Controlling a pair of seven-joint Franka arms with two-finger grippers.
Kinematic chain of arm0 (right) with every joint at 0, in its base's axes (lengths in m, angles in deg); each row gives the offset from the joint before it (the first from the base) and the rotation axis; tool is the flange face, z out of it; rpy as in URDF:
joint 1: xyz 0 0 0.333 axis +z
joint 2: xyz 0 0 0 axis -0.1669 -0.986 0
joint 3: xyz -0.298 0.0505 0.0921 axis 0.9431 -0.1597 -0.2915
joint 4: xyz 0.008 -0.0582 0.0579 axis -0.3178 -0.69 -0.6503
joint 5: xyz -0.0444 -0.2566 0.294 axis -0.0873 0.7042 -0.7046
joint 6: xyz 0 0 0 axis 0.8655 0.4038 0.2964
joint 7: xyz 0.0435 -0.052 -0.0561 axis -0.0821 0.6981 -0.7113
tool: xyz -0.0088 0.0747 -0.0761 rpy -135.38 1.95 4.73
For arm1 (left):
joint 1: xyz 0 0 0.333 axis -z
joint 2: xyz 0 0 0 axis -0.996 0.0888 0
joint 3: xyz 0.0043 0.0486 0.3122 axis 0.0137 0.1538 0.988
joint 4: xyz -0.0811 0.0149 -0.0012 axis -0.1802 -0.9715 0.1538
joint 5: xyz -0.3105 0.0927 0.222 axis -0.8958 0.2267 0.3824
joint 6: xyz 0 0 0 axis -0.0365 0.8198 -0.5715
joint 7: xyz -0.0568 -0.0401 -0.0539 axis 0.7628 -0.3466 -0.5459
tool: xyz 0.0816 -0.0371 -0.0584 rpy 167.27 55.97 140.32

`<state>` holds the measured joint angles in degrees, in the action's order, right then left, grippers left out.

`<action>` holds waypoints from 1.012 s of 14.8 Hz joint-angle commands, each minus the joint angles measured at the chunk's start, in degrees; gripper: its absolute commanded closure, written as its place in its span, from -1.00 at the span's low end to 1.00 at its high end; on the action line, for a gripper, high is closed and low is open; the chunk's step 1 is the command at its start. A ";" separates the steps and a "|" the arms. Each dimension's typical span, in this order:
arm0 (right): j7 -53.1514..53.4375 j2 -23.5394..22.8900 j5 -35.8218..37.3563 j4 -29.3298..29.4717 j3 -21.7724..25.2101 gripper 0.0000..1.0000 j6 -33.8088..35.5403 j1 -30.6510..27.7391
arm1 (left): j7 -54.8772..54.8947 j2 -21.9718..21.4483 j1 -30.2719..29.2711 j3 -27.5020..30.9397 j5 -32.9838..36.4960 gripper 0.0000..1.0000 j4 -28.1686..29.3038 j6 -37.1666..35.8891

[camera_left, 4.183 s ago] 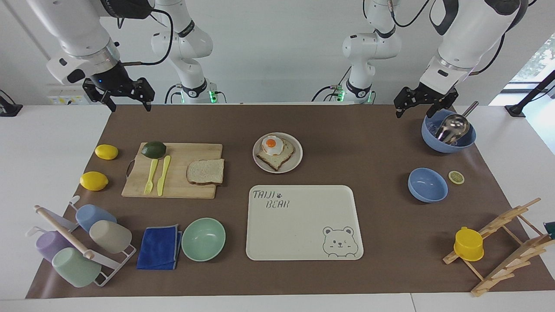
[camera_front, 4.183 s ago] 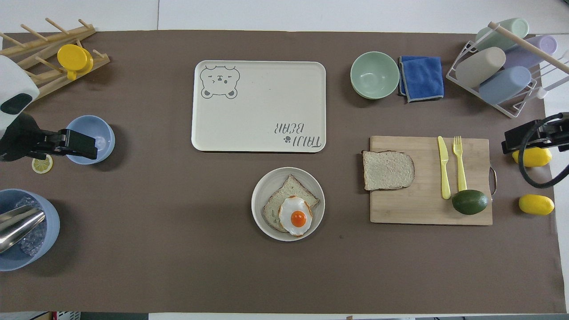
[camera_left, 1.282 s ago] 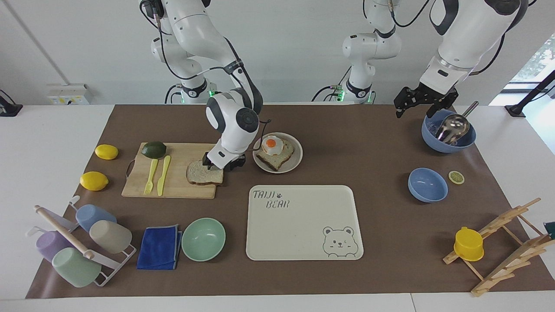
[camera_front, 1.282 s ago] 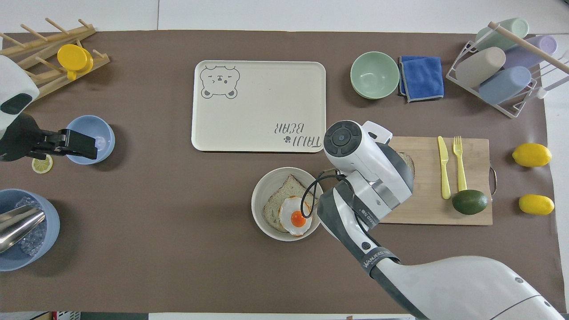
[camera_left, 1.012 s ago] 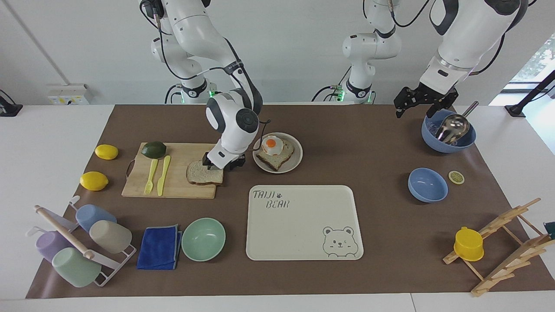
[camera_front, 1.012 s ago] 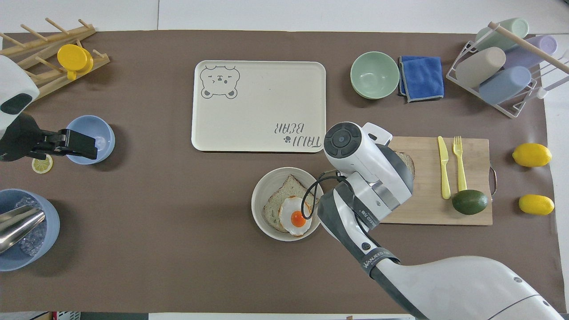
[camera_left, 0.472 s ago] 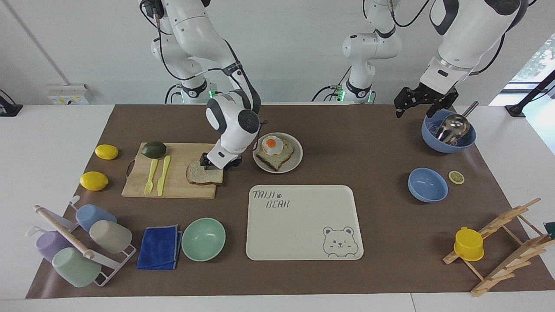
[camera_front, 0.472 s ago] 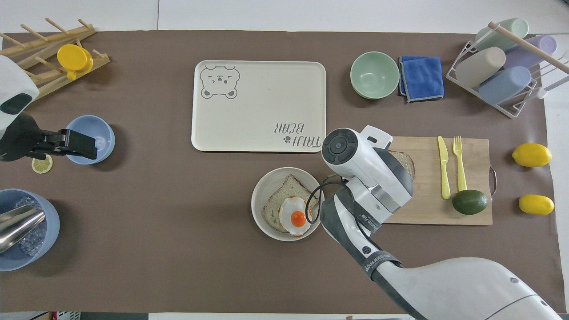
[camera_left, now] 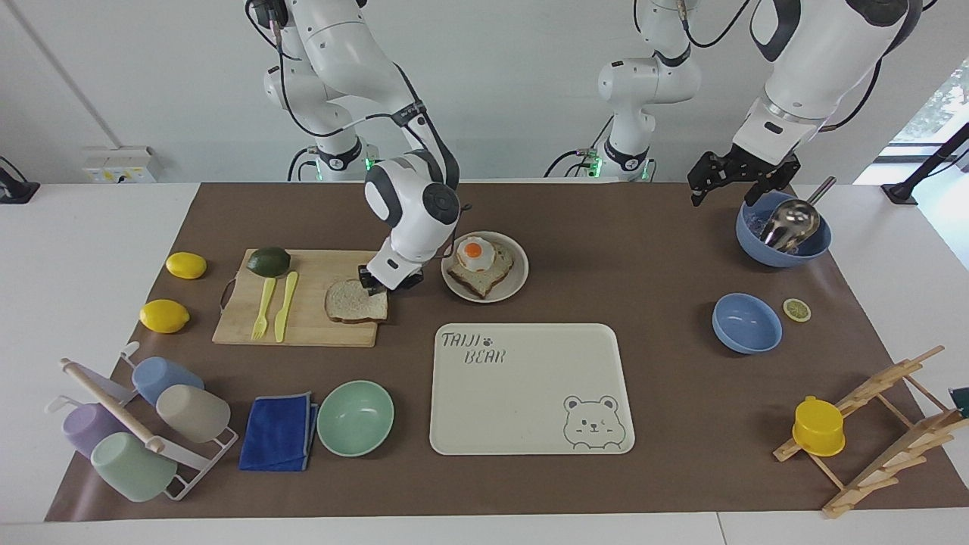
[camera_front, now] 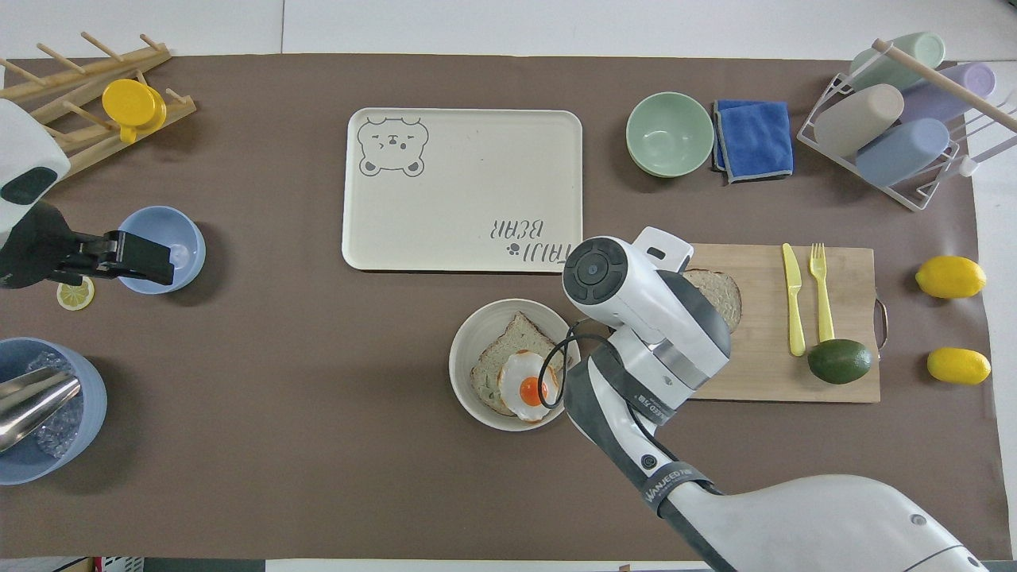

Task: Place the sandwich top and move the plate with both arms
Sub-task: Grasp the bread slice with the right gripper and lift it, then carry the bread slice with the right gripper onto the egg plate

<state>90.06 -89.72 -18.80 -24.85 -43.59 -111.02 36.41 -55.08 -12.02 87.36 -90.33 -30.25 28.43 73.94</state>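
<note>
your right gripper is pinching the sandwich top corner on the cutting board; your left gripper is waiting open above the blue bowl.

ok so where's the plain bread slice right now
The sandwich top lies on the wooden cutting board, at the board's end nearest the plate, toward the right arm's end of the table, with the right gripper at its corner.

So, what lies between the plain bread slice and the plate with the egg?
The right gripper, at the edge of the sandwich top nearest the plate. Past it, only bare board corner and mat, in the facing view.
</note>
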 commanded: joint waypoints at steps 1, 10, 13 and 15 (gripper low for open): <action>0.00 -0.29 1.07 1.82 -0.56 1.00 2.27 0.18 | 0.27 -1.08 -0.79 -0.65 0.92 -1.00 0.62 -0.68; 0.52 -1.61 -0.07 16.68 -7.85 1.00 17.23 10.36 | 0.27 -1.08 -0.79 -0.65 0.92 -1.00 0.62 -0.68; 0.79 -2.14 -1.73 16.24 -7.85 1.00 15.74 12.75 | 0.27 -1.17 -0.79 -0.65 0.92 -1.00 0.62 -0.77; 0.88 -2.22 -5.06 14.67 -7.85 1.00 10.14 12.84 | 0.27 -1.17 -0.79 -0.65 0.92 -1.00 0.62 -0.77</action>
<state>90.28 -91.25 -20.97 -9.80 -51.37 -97.31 49.90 -55.08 -12.02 87.36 -90.33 -30.25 28.43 73.94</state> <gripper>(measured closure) 0.890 0.000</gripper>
